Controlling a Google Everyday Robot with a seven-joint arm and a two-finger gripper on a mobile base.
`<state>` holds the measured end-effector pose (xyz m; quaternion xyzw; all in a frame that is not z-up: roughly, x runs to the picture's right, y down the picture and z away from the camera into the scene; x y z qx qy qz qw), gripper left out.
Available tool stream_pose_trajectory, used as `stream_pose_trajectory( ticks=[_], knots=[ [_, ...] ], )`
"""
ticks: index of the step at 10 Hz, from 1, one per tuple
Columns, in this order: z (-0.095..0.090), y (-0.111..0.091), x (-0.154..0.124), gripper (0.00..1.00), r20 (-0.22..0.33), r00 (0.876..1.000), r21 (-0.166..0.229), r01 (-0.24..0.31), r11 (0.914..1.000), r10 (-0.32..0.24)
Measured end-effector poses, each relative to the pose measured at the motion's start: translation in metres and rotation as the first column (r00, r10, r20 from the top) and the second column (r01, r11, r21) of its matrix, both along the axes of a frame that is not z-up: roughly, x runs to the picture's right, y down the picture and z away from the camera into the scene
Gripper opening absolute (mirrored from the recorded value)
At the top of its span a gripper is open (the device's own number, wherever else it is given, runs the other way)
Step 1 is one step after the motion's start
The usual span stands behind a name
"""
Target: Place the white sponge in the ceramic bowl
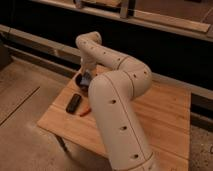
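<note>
One view only is given. The scene is looked down upon from high up and close in, at the near side of the table [167,112], which is seen slantwise. The foreground is largely filled by the arm [120,115], reaching away from the camera. The pincer [85,73] is seen at the far edge, over the ceramic bowl [79,81].

End effector [84,74] at ceramic bowl [78,80], white sponge [88,78]

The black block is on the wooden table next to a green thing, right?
No, not green. The camera view shows the thin thing beside the black block on the wooden table is orange-red. The gripper is at the ceramic bowl.
</note>
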<state>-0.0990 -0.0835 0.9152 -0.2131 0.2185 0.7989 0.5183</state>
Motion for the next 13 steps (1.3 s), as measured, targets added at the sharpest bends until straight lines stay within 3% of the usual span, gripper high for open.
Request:
stream_pose_trajectory(
  ticks=[7, 10, 12, 13],
  knots=[
    [0.002, 0.003, 0.002, 0.52, 0.006, 1.000, -0.009, -0.009, 0.9999, 0.009],
    [-0.010, -0.022, 0.006, 0.52, 0.009, 1.000, 0.048, -0.016, 0.9987, 0.016],
    [-0.033, -0.046, 0.016, 0.52, -0.011, 1.000, 0.116, -0.011, 0.9932, 0.013],
    [-0.042, -0.049, 0.020, 0.52, -0.023, 1.000, 0.130, -0.006, 0.9915, 0.009]
  ],
)
